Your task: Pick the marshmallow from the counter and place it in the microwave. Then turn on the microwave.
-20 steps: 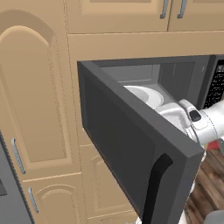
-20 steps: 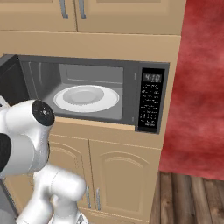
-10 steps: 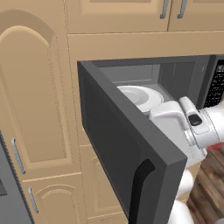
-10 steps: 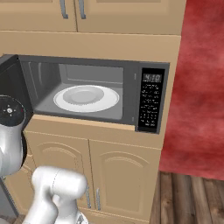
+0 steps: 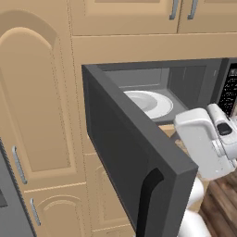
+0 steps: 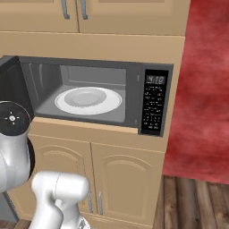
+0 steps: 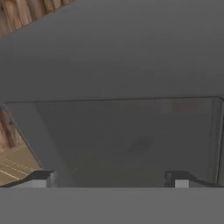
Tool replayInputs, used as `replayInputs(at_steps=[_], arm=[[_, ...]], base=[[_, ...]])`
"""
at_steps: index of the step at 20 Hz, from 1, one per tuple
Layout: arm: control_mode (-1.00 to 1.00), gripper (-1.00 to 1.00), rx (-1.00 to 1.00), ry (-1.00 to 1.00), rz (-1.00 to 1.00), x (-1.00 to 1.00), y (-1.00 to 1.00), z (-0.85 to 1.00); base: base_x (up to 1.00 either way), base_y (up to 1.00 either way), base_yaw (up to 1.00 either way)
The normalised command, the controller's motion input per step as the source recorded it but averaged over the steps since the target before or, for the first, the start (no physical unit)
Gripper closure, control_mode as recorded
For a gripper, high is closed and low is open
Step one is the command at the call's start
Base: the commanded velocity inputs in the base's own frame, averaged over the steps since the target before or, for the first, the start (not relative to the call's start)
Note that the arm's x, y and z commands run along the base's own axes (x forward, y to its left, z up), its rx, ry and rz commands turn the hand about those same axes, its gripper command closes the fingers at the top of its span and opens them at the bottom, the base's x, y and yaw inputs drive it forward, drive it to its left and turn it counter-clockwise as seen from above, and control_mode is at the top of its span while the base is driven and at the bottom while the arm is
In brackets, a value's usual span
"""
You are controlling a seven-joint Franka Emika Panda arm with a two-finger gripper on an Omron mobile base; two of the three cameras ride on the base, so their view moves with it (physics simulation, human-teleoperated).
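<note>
The microwave (image 6: 134, 74) is built into tan cabinets, its door (image 5: 120, 157) swung wide open to the left. Inside, a white round plate (image 6: 88, 99) (image 5: 148, 102) rests on the floor of the cavity. The marshmallow is hidden and the counter is out of view. In the hand view my gripper (image 7: 111, 179) is open, its fingertips (image 7: 41, 177) far apart with nothing between them. It faces the inner side of the door (image 7: 131, 140) at close range. My white arm (image 5: 203, 139) hangs beside the door's free edge.
The black button panel (image 6: 154, 107) sits at the microwave's right, and the black vertical handle (image 5: 146, 199) on the door's outer face. Tan cabinet doors (image 6: 120, 179) lie below and above. A red wall (image 6: 205, 89) and wooden floor (image 6: 192, 201) are to the right.
My arm has pulled back out of the microwave opening, toward the room. The door's free edge has shifted slightly. The gripper stays open.
</note>
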Motion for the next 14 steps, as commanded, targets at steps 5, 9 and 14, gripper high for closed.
replayInputs(at_steps=[5,9,14], arm=[[-1.00,-1.00,0.06,0.00,-0.05,0.00,-0.46,-0.16],[-1.00,-1.00,0.03,0.00,-0.09,0.00,-0.45,-0.07],[-1.00,-1.00,0.00,0.00,-0.28,0.08,-0.23,-0.04]], base=[[0.00,0.00,0.00],[0.00,0.00,0.00],[0.00,0.00,0.00]])
